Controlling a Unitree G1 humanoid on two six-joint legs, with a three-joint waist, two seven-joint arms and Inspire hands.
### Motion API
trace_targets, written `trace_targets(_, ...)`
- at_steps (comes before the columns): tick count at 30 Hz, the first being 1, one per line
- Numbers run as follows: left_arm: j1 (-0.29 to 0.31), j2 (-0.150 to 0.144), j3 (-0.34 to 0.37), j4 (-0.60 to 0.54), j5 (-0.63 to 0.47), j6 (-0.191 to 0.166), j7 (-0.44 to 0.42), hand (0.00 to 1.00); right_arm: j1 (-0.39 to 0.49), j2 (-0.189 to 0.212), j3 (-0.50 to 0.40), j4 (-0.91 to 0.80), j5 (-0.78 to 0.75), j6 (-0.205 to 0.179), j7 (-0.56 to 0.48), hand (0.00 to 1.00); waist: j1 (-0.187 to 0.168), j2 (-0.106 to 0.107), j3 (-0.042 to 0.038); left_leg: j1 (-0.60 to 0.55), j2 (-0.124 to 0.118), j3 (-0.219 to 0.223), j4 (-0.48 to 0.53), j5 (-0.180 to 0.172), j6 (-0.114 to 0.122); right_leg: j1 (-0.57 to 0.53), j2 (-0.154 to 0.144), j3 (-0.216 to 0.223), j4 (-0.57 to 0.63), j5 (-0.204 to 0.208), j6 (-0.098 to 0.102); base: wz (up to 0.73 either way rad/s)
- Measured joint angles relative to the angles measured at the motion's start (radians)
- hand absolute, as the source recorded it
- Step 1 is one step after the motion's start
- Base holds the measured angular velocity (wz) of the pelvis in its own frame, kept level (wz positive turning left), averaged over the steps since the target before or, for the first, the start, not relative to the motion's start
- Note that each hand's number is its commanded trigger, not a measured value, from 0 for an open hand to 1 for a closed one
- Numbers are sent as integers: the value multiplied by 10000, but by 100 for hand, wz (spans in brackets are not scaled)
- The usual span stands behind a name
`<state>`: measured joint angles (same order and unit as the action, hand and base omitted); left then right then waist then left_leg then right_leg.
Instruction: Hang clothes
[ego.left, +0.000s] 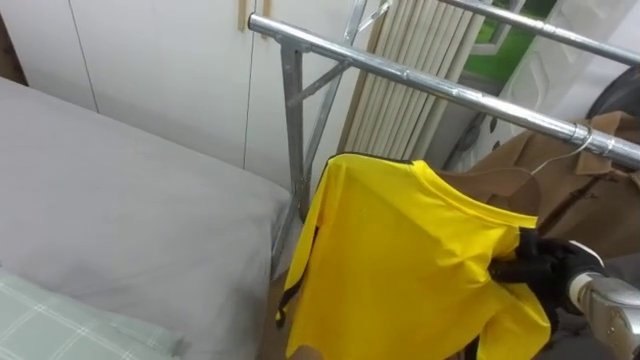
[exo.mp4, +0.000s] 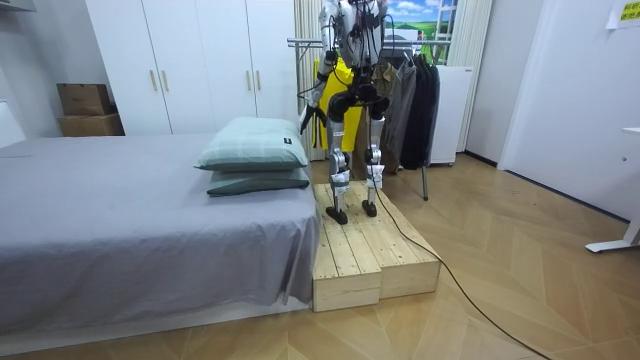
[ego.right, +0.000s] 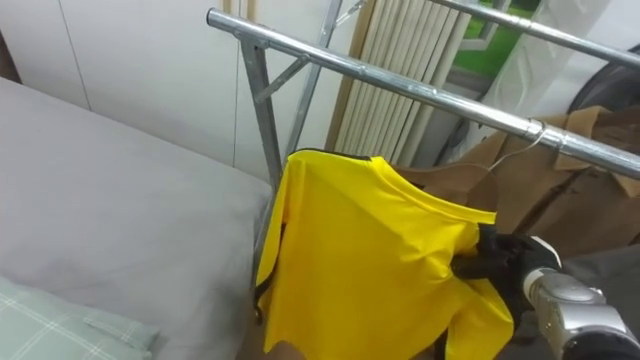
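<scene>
Left eye view: the smooth yellow long-sleeved shirt (ego.left: 400, 260) hangs below the silver metal rack rail (ego.left: 450, 85). Its shoulder line slopes down toward the right hand (ego.left: 545, 262), whose dark fingers are curled into the cloth. Room view: the robot stands on a pale wooden-slat platform (exo.mp4: 375, 255) beside the grey bed (exo.mp4: 130, 220), facing the rack. Right eye view: the rail lies above and beyond the hand, and the next move is probably to let go of the shirt.

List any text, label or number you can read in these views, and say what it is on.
No text can be read.
On the yellow sign at the room view's upper right: too small to read.
On the yellow shirt: no print shows.
</scene>
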<state>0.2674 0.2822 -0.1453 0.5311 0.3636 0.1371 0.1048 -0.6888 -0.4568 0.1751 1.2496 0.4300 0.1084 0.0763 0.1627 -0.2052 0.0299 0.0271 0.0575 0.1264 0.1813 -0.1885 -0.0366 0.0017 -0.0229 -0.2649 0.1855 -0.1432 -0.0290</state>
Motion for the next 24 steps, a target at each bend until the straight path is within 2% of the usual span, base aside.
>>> trace_targets(3, -39, -22, -16, 0, 8, -224, 15, 0, 1, 0, -6, -339, 701, -8, -198, 0, -22, 23, 3, -202, 4, 19, 5, 1, 0, -195, 2, 31, 18, 10, -13, 0)
trace_targets(7, -46, -84, 51, -27, 54, -286, 16, 0, 14, 1, -14, -539, 1706, -63, -208, 0, -157, 120, -16, -232, -2, -23, 19, 2, -1, -197, -4, 26, -11, 12, -13, 1)
trace_targets(11, -174, -266, 150, -21, 649, -350, 90, 0, 39, 2, -37, -621, 2266, -217, -191, 0, -236, 309, -23, -193, -32, -22, 16, 2, 0, -178, -12, 142, -27, 21, 3, -3)
trace_targets(12, -224, -318, 151, 0, 661, -354, 173, 0, 64, 2, -37, -629, 2355, -242, -195, 66, -236, 353, -25, -163, -35, -20, -1, 2, 0, -156, -11, 131, -39, 23, 6, -3)
trace_targets(13, -228, -337, 152, 2, 661, -358, 217, 0, 86, 2, -37, -647, 2378, -245, -196, 92, -234, 370, -32, -152, -36, -20, -6, 2, 0, -145, -10, 128, -48, 23, 6, 0)
trace_targets(14, -226, -344, 150, 13, 655, -380, 266, 0, 117, 1, -37, -662, 2383, -256, -196, 100, -240, 392, -43, -142, -34, -21, -7, 3, 0, -122, -9, 90, -72, 23, 6, 0)
trace_targets(24, -39, -394, 149, 34, 622, -581, 423, 0, 137, -2, -36, -662, 2363, -265, -48, 100, -506, 380, -57, -83, -5, 1, 2, 5, -4, -57, 18, 67, -133, 25, 7, -1)
